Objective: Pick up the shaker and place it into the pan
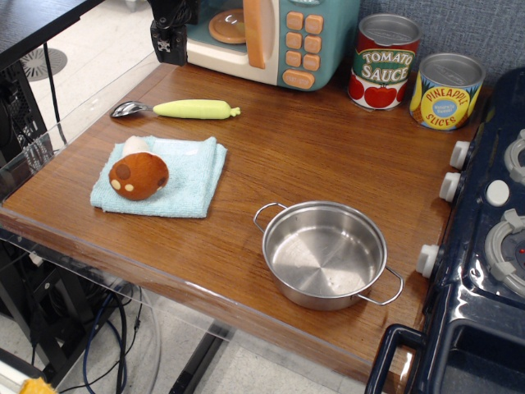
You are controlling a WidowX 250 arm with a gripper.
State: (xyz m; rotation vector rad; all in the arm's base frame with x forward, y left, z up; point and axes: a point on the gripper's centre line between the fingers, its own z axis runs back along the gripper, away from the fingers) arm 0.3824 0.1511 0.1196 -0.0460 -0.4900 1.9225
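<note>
The shaker is a mushroom toy with an orange-brown cap, cream spots and a short white stem. It lies on its side on a light blue cloth at the left of the wooden table. The pan, a shiny steel pot with two wire loop handles, stands empty near the front edge, right of the cloth. My gripper is black and hangs at the top left, above the table's far left corner, well away from the shaker. Its fingertips are hard to make out.
A spoon with a yellow-green handle lies behind the cloth. A toy microwave stands at the back. A tomato sauce can and a pineapple can stand at the back right. A dark blue toy stove lines the right side.
</note>
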